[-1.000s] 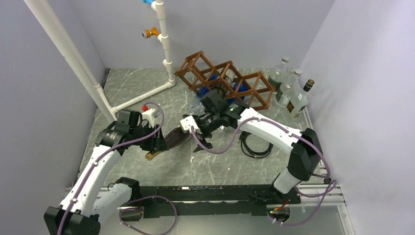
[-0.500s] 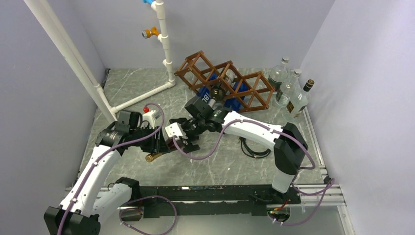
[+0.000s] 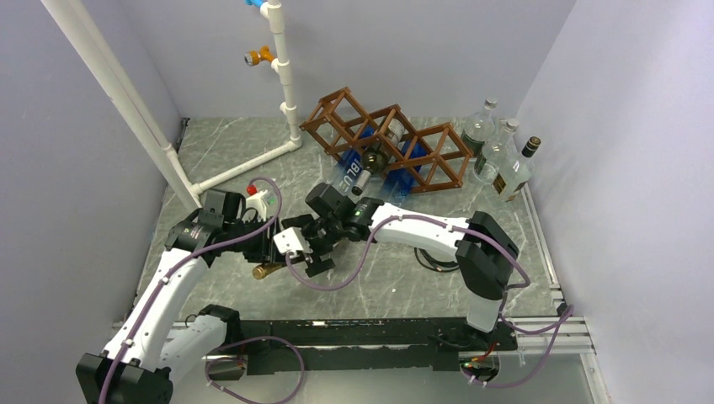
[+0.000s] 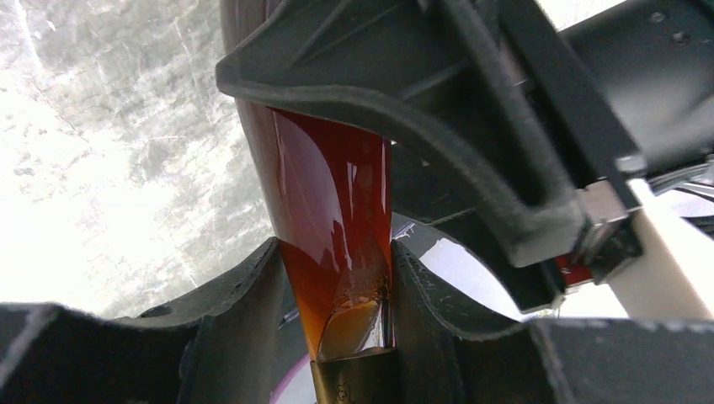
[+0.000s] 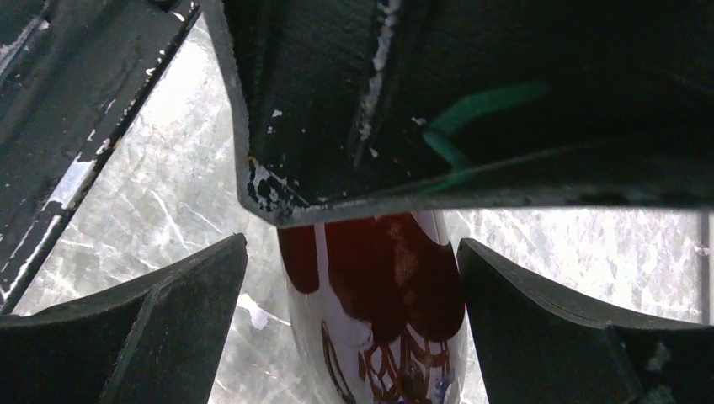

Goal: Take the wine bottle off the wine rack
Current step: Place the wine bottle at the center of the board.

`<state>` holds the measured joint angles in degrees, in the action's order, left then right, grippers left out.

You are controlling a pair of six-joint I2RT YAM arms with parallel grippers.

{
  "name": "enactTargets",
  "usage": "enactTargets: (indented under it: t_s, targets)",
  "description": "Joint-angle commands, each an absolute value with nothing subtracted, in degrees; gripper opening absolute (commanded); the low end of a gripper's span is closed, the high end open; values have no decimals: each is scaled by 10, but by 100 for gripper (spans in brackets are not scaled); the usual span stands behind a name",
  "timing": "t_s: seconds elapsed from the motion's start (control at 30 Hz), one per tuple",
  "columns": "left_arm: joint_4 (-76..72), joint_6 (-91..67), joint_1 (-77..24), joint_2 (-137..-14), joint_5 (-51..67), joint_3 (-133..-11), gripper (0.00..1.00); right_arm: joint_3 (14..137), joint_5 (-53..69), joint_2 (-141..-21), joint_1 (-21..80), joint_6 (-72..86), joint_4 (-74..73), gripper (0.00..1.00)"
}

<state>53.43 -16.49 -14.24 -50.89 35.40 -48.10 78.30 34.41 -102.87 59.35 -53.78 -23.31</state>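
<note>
the top camera sits high behind the arm bases and looks down and forward over the whole marble table (image 3: 227, 151) to the wine rack (image 3: 368, 114) at the far side, a wide and distant view. each wrist camera looks along its own fingers from very close: the left fingers (image 4: 236, 320) frame the wine bottle (image 4: 333, 210) at its neck, the right fingers (image 5: 168, 337) flank its body. all three views share that bottle and the marble beneath it.

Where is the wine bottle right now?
The wine bottle is off the wine rack, left of centre in the top view, neck clamped in the left claw, open right claw straddling its body.
</note>
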Motion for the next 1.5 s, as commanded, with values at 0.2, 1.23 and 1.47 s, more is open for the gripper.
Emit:
enactTargets:
  t_s: [0.2, 1.23, 1.47]
  targets:
    - [406, -191, -144, -490, 468, -507, 0, 760, 324, -1049, 612, -518, -176, 86]
    - [370, -279, -144, -370, 366, -522, 90, 710, 398, -979, 594, -483, -179, 4]
    - [356, -283, -144, -349, 322, -539, 91, 710, 417, -964, 584, -477, -190, 2]
